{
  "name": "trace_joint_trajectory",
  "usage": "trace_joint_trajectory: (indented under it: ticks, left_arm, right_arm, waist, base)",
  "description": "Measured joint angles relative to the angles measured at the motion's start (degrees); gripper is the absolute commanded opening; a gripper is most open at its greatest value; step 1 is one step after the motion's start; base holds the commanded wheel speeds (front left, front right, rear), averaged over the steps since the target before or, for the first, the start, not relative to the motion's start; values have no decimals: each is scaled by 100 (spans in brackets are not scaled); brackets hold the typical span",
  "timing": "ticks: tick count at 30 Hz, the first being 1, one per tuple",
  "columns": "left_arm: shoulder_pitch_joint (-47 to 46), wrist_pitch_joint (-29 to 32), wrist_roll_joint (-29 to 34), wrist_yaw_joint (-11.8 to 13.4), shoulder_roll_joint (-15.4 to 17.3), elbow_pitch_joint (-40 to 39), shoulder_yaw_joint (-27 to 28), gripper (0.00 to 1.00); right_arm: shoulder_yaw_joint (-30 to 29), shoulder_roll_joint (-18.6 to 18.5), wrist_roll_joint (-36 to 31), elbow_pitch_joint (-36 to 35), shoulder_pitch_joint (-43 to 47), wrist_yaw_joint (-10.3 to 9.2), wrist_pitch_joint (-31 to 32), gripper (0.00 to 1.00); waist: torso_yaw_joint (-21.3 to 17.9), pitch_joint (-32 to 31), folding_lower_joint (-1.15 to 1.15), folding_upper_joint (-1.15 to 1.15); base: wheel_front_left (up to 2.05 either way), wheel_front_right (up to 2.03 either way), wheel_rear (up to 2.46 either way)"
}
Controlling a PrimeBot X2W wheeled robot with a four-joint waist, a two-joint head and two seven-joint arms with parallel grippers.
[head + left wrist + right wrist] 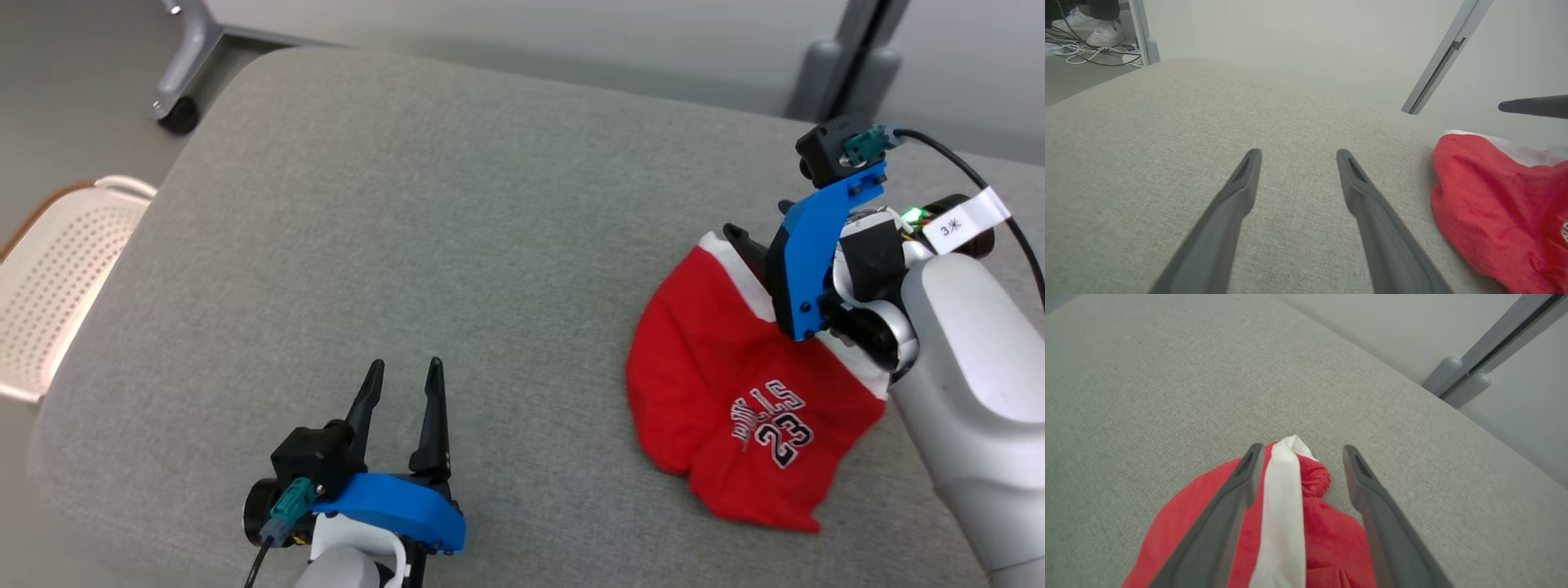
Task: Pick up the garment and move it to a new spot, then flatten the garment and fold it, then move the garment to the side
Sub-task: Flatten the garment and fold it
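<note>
A crumpled red garment (718, 384) with a white band (1282, 506) and the number 23 printed on it lies on the right part of a grey fabric cushion (408, 204). The right gripper (1302, 453) hangs over the garment's far end, its fingers spread wide to either side of the white band, clamping nothing. The left gripper (405, 367) sits well apart at the near left over bare cushion, fingers likewise spread, holding nothing. A white perforated basket (49, 286) stands beyond the cushion's left edge.
</note>
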Motion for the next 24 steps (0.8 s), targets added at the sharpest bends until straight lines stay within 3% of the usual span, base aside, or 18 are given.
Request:
trace_joint_trajectory:
  ticks: [8,9,10,11,13,14,24]
  left_arm:
    - [-41,-1,246,-196,-234,67,227,100]
    - [-41,-1,266,-215,-258,71,250,100]
    - [-41,-1,298,-230,-275,78,280,100]
    - [-41,-1,318,-250,-287,81,321,100]
    - [-40,-1,374,-269,-307,87,377,100]
    - [-40,-1,405,-282,-316,89,397,100]
    - [-41,-1,649,-377,-367,162,608,100]
  right_arm:
    - [360,-269,549,567,-211,0,719,97]
    - [396,-276,612,600,-211,0,762,58]
    - [417,-274,699,604,-210,0,772,40]
    - [424,-263,808,610,-209,0,778,33]
    - [483,-259,892,602,-205,0,717,7]
    - [533,-260,893,591,-202,0,641,0]
    - [700,-26,1012,334,-202,0,-697,0]
  waist:
    - [391,361,0,0]
    - [410,383,0,0]
    - [421,399,0,0]
    - [419,407,0,0]
    - [390,418,-1,-1]
    - [371,420,-1,-1]
    - [58,286,-1,-1]
  base:
    - [0,0,0]
    - [0,0,0]
    - [0,0,0]
    - [0,0,0]
    - [0,0,0]
    - [0,0,0]
    - [0,0,0]
